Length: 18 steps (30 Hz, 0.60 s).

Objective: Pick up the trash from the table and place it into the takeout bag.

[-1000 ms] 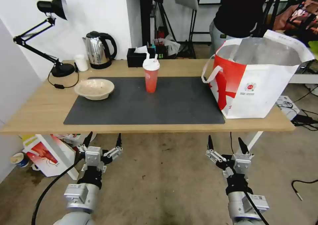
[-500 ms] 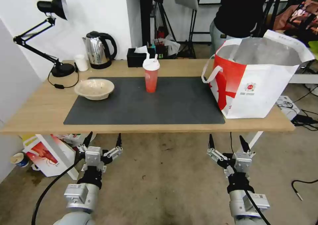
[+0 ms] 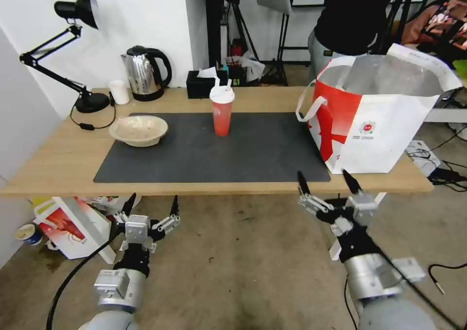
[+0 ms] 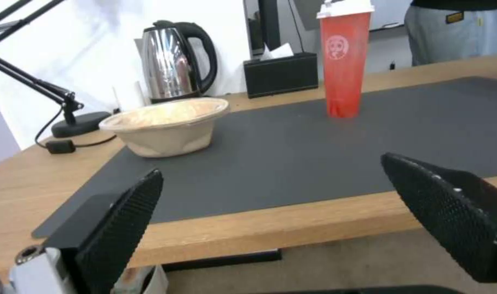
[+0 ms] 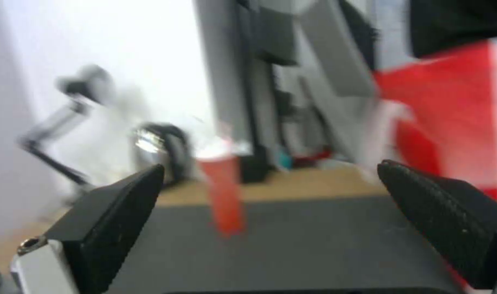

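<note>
1. The right gripper has come up from where it hung a moment ago and now sits at the front edge of the bench, just in front of the takeout bag; its two fingers are spread wide and hold nothing.
2. The left gripper is held in front of the bench, a little higher than its top, on the left side, fingers likewise spread apart and empty.
3. The red translucent cup, with its white lid and straws, stands upright on the dark grey mat, toward the back and near the middle. From the right wrist camera the cup sits ahead between the two finger pads, well apart from them.
4. The shallow beige bowl rests on the mat's left far corner, well apart from the cup.
5. The takeout bag stands open on the right end of the bench, its near corner overlapping the mat, silver lining showing and one white strap handle hanging on the side facing the cup.
6. Along the back edge stand a black desk lamp, a small white cup, a steel kettle and a black tissue box.
</note>
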Available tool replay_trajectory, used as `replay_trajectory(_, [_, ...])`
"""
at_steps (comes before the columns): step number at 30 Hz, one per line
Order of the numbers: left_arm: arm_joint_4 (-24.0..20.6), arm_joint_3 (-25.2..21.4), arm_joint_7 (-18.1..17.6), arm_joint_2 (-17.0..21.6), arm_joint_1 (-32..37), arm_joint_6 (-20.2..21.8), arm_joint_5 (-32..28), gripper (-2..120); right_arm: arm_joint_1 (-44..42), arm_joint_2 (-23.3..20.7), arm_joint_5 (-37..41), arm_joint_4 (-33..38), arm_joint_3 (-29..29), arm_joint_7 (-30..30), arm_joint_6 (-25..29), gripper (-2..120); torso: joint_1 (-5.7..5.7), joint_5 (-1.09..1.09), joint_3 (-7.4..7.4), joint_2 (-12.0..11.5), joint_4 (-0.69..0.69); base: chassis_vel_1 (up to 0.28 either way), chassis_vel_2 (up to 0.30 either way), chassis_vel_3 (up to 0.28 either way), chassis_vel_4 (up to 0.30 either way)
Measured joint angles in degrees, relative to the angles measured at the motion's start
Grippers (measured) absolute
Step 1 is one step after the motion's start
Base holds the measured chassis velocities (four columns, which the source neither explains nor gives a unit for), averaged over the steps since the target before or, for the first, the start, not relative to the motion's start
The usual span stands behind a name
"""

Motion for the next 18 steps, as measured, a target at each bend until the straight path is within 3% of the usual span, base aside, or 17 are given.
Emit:
replay_trajectory(8, [0.00, 0.00, 0.00, 0.00, 0.00, 0.00, 0.00, 100, 4.83, -2.88, 9.20, 0.72, -0.66, -11.21, 0.34, 100, 0.00, 0.00, 0.00, 0.00, -0.01, 0.000, 0.000, 0.000, 0.000])
replay_trajectory(12, [0.00, 0.00, 0.00, 0.00, 0.00, 0.00, 0.00, 100, 7.20, -4.11, 12.21, 0.71, -0.85, -13.25, 0.34, 100, 0.00, 0.00, 0.00, 0.00, -0.01, 0.000, 0.000, 0.000, 0.000])
replay_trajectory(16, [0.00, 0.00, 0.00, 0.00, 0.00, 0.00, 0.00, 100, 14.31, -7.72, 19.05, 0.70, -1.19, -16.87, -2.14, 100, 0.00, 0.00, 0.00, 0.00, -0.01, 0.000, 0.000, 0.000, 0.000])
replay_trajectory(18, [0.00, 0.00, 0.00, 0.00, 0.00, 0.00, 0.00, 100, 19.27, -9.24, 22.54, 0.58, -2.46, -17.00, -5.89, 100, 0.00, 0.00, 0.00, 0.00, -0.02, 0.000, 0.000, 0.000, 0.000])
